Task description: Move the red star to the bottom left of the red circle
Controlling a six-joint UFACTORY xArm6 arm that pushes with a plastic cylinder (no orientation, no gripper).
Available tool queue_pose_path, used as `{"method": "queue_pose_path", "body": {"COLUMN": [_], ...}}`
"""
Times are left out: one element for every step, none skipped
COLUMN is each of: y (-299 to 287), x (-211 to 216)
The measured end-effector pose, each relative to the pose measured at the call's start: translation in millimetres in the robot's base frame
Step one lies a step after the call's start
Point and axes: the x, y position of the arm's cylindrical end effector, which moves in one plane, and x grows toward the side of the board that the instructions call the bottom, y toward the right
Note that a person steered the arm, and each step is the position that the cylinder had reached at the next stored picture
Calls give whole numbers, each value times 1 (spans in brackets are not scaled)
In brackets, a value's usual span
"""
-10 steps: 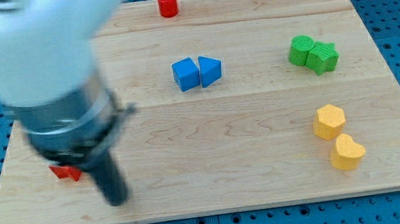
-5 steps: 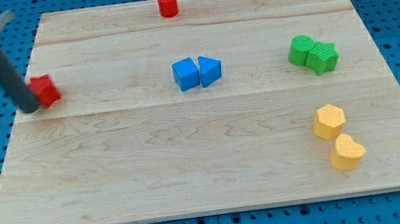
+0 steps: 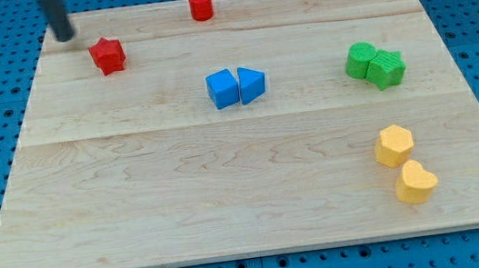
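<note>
The red star [image 3: 107, 56] lies near the view's top left of the wooden worktop [image 3: 228, 190], below and well to the left of the red circle [image 3: 200, 4], which stands right at the top edge. The main risk, as I judge it, is a push that runs too far toward the circle: the star could knock it, and the circle sits so close to the edge that a nudge might send it off the worktop. A glancing contact on one of the star's points could also spin it aside instead of sliding it straight.

There is no claw on this arm to open or close, only a rod. My tip [image 3: 65, 36] stands just up and to the left of the star, apart from it. The blue pair [image 3: 236, 87], green pair [image 3: 375, 64] and yellow pair [image 3: 405, 163] lie well away.
</note>
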Motion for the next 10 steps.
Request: {"method": "queue_pose_path", "body": {"y": [49, 118, 185, 214, 222, 229, 237, 290, 249, 245], "x": [49, 70, 82, 98, 67, 46, 76, 61, 25, 30]}}
